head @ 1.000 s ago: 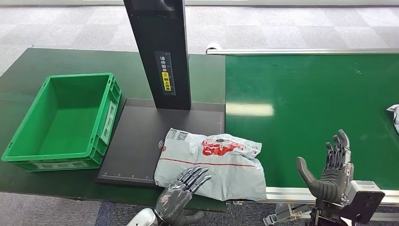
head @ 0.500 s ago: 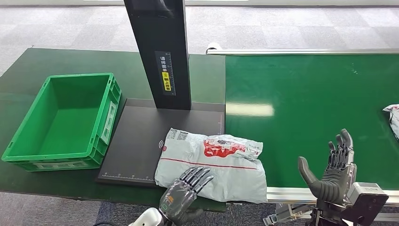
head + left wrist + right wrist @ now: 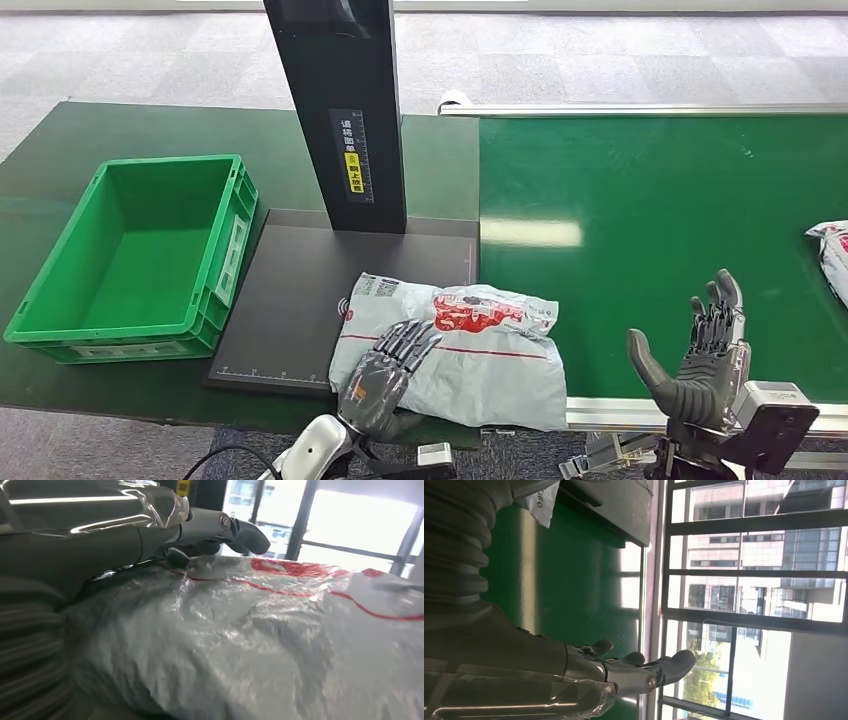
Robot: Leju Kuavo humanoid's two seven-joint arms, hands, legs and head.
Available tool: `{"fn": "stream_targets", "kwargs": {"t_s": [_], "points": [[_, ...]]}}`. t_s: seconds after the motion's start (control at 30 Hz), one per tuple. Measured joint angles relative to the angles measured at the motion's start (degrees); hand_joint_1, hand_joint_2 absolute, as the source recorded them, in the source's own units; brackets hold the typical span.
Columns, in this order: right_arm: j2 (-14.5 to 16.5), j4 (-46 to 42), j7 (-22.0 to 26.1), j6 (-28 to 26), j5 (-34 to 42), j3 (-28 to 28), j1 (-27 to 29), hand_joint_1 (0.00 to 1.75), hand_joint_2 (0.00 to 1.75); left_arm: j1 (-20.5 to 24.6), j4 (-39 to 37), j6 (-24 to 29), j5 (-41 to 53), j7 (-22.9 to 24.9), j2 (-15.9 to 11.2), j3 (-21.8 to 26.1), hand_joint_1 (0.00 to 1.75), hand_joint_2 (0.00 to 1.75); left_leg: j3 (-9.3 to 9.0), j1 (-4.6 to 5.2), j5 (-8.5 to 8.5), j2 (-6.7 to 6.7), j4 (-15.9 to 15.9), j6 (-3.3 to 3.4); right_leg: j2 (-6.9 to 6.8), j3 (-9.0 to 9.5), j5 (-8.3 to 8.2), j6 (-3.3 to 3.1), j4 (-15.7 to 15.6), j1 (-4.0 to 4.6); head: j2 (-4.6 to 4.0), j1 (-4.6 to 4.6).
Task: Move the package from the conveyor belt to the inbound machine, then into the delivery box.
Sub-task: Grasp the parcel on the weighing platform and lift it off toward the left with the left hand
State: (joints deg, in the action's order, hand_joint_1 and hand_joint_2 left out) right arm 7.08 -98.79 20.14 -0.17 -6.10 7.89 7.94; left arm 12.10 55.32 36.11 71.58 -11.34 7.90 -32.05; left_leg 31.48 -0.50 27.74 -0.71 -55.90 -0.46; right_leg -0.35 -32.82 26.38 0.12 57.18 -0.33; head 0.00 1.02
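Grey package (image 3: 470, 345) straddling scanner plate (image 3: 300, 300) and belt (image 3: 640, 220) edges.

Head cam: high on the body, looking forward and down over counter (image 3: 60, 140), scanner post (image 3: 340, 110) and belt (image 3: 650, 210); both arms enter from below. Left wrist cam: right behind the left hand (image 3: 210, 527), very close, skimming low across the package (image 3: 260, 645), facing bright windows. Right wrist cam: behind the right hand (image 3: 624, 672), turned sideways, looking across the belt toward windows. Head and left wrist views share the package; head and right wrist views share the belt.
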Motion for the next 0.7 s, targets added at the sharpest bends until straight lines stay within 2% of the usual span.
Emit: {"fn": "stream_targets", "kwargs": {"t_s": [0.03, 0.17, 0.4, 0.6, 0.7], "points": [[0.04, -0.04, -0.04, -0.09, 0.00, -0.08, 0.00, 0.00, 1.75, 0.31, -0.01, 0.01, -0.67, -0.18, 0.10, 0.49, 0.51, 1.75, 0.00, 0.00, 0.00, 0.00, 0.00, 0.00, 0.00, 0.01, 0.00, 0.00, 0.00, 0.00, 0.00, 0.01], [0.22, -0.29, -0.10, -0.26, 0.01, -0.19, -0.01, 0.00, 1.75, 1.23, -0.02, -0.05, -1.55, -0.40, 0.22, 1.85, 1.75, 1.75, -0.03, 0.00, -0.03, 0.00, 0.00, 0.02, 0.00, 0.02, -0.02, 0.00, 0.00, 0.00, 0.00, 0.00], [0.25, -0.38, -0.31, -1.01, 0.24, -0.19, -0.72, 0.00, 1.75, 1.90, 0.11, -3.43, -5.53, -2.56, 0.73, 3.20, 1.75, 1.75, -0.01, 0.00, -0.03, 0.00, 0.00, 0.02, 0.00, 0.01, -0.01, 0.00, 0.01, 0.00, 0.00, 0.01], [0.25, -0.38, -0.60, -1.32, 0.45, -0.17, -0.97, 0.00, 1.75, 1.67, 2.58, -7.54, -15.52, -7.76, 0.96, 4.69, 1.75, 1.75, 0.01, 0.00, -0.03, 0.01, 0.00, 0.02, -0.01, 0.01, -0.01, 0.00, 0.01, 0.00, 0.00, 0.01], [0.25, -0.38, -0.70, -1.43, 0.50, -0.17, -0.97, 0.00, 1.75, 1.13, 4.48, -8.43, -17.31, -8.61, 0.71, 5.17, 1.75, 1.75, 0.01, 0.00, -0.03, 0.00, 0.00, 0.02, 0.00, 0.01, -0.01, 0.00, 0.01, 0.00, 0.00, 0.01]]}}
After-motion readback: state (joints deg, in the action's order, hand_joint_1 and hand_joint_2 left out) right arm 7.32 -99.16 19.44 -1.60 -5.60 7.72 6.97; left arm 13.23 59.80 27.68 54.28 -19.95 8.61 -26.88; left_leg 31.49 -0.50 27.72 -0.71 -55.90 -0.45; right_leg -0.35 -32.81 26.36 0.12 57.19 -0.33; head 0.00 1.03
